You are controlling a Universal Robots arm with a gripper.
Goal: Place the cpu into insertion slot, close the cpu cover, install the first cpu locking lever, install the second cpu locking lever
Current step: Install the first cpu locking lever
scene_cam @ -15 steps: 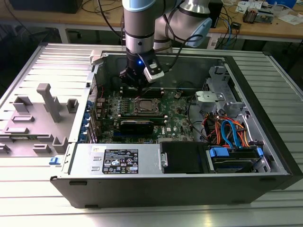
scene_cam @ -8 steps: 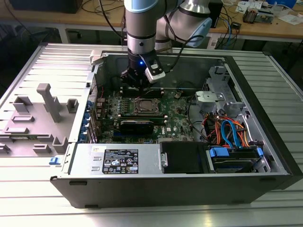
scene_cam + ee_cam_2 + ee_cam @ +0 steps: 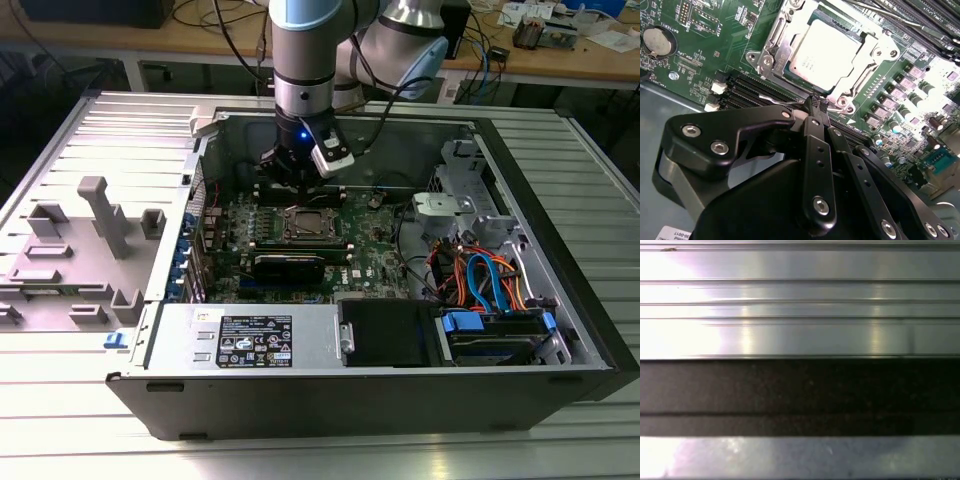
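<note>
Ribbed metal bench (image 3: 60, 440), open computer case (image 3: 560, 300) on it, arm down over the motherboard (image 3: 705, 55). And the cpu (image 3: 827, 50) sits in the insertion slot (image 3: 846, 102), cpu cover (image 3: 782, 42) down over its edges. The gripper (image 3: 816, 104) is narrow, tips at the thin wire locking lever (image 3: 780, 102) beside the socket. My worry: that springy lever slips free and snaps back, or the tips scrape the board.

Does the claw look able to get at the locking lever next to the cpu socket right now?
Probably yes. In the second wrist view the claw sits with its tips at the end of the thin locking lever, beside the cpu cover lying over the cpu; nothing stands between them.
</note>
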